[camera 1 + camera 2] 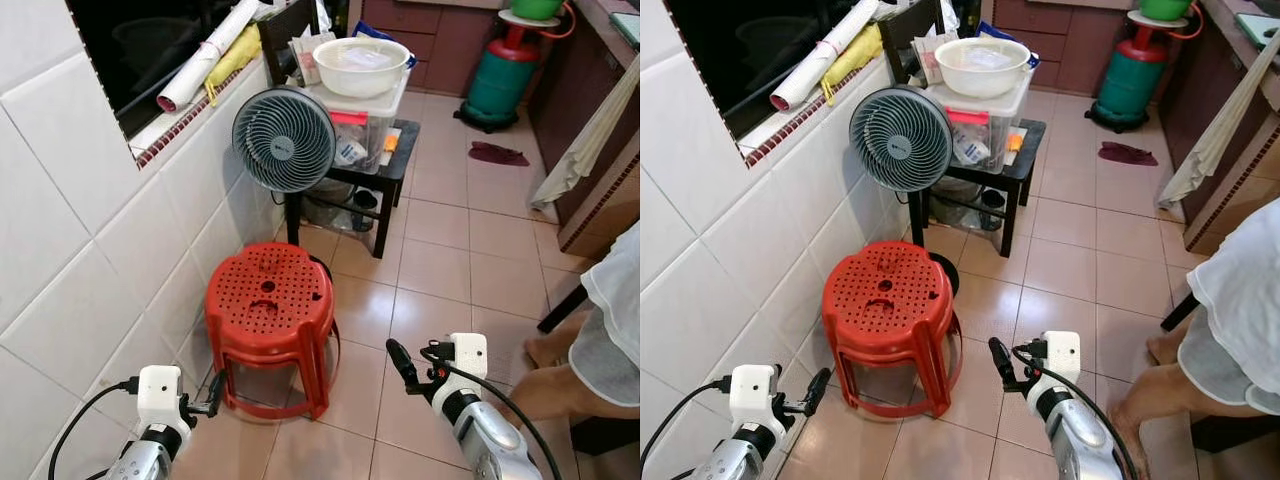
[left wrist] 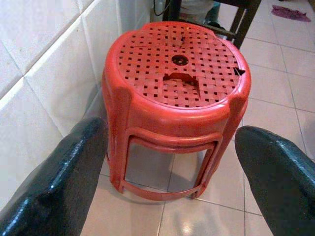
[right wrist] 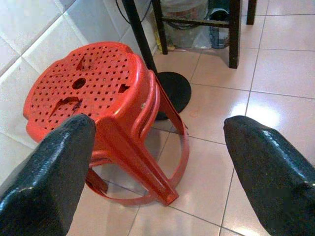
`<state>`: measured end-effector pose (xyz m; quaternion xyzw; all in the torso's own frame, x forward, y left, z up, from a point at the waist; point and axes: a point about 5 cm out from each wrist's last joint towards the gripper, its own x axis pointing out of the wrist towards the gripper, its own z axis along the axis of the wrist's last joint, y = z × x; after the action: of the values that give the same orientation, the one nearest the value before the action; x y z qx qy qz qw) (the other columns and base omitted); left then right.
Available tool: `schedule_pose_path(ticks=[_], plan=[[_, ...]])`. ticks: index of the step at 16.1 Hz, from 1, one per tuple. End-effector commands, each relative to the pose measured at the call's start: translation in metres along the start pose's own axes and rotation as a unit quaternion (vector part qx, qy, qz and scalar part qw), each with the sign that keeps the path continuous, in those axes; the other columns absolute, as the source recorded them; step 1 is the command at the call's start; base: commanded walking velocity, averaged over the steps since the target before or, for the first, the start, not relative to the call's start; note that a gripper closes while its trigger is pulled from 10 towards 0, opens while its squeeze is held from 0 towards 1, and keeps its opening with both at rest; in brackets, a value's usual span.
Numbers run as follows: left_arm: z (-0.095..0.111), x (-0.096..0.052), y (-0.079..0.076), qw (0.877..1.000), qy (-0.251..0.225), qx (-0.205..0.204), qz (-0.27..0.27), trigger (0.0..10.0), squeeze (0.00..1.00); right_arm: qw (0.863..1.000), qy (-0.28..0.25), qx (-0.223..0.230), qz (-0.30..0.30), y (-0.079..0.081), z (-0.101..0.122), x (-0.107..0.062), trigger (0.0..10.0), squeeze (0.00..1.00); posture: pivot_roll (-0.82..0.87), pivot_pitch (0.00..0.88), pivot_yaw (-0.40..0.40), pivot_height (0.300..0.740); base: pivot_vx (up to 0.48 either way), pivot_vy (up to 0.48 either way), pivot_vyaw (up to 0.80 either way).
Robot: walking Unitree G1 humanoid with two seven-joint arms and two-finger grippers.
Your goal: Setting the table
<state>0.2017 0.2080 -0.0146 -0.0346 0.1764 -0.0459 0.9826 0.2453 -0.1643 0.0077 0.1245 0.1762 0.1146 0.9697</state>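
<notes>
Left gripper [image 2: 170, 167]: low at the robot's left, close to the tiled wall [image 1: 90, 220], fingers spread wide, nothing between them; wrist view sights the stool squarely through the gap

Right gripper [image 3: 157, 162]: low at the robot's right, over bare floor tiles [image 1: 440, 270], fingers likewise spread and empty, aimed at the stool's right flank

Red stools [image 1: 268, 325]: on the floor just ahead, between both grippers, nearly against the wall. Right wrist view shows doubled rims and doubled legs, so this looks like 2 nested stools, upper one sitting slightly skewed. Perforated seat with a central hole and a notched handle slot

Handling judgement: moulded plastic, so light and stiff, though the legs may flex a little under a squeeze. Glossy surface, likely slippery against smooth fingers. Not fragile. Best hold is probably the thick seat rim at opposite sides, 1 gripper each, or a finger hooked into the handle slot. A leg pinch is a poorer choice: tapered, prone to sliding. Risk: lifting the top stool may drag the lower one up if they are jammed, then drop it

Behind the stools: a grey fan [image 1: 284, 139] on a black stand beside a small dark table [image 1: 390, 175] carrying a clear storage box [image 1: 362, 120] and a white bowl [image 1: 360, 65]

Right edge: a person [image 1: 1230, 320] seated, bare feet on the tiles, near the right arm's sweep

Far back: a green gas cylinder [image 1: 503, 80]
</notes>
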Motion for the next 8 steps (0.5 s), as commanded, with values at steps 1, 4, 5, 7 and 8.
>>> schedule_pose_path(ticks=[1, 4, 5, 7, 8], plan=[[-0.002, 0.000, 0.000, 1.000, 0.004, -0.001, 0.001, 10.0, 0.00, 1.000, -0.003, 0.000, -0.001, 0.001, 0.003, 0.000, 10.0, 0.00, -0.08, 0.049, -0.008, 0.740, 0.000, 0.000, 0.00], [-0.007, 0.006, 0.005, 1.000, 0.009, -0.005, 0.005, 10.0, 0.00, 1.000, -0.012, 0.000, 0.001, 0.003, 0.013, 0.003, 10.0, 0.00, -0.08, 0.040, -0.013, 0.740, 0.000, 0.000, 0.00], [-0.007, 0.007, 0.005, 1.000, 0.006, -0.002, 0.002, 10.0, 0.00, 1.000, -0.014, 0.003, 0.002, 0.002, 0.015, 0.002, 10.0, 0.00, -0.08, 0.041, -0.017, 0.740, 0.000, 0.000, 0.00], [-0.010, 0.006, 0.006, 1.000, 0.008, 0.000, 0.002, 10.0, 0.00, 1.000, -0.019, 0.008, 0.008, 0.003, 0.016, -0.001, 10.0, 0.00, -0.08, 0.047, -0.019, 0.740, 0.000, 0.000, 0.00], [-0.011, 0.006, 0.006, 1.000, 0.006, 0.005, 0.003, 10.0, 0.00, 1.000, -0.021, 0.011, 0.013, 0.004, 0.017, -0.003, 10.0, 0.00, -0.08, 0.049, -0.021, 0.740, 0.000, 0.000, 0.00]])
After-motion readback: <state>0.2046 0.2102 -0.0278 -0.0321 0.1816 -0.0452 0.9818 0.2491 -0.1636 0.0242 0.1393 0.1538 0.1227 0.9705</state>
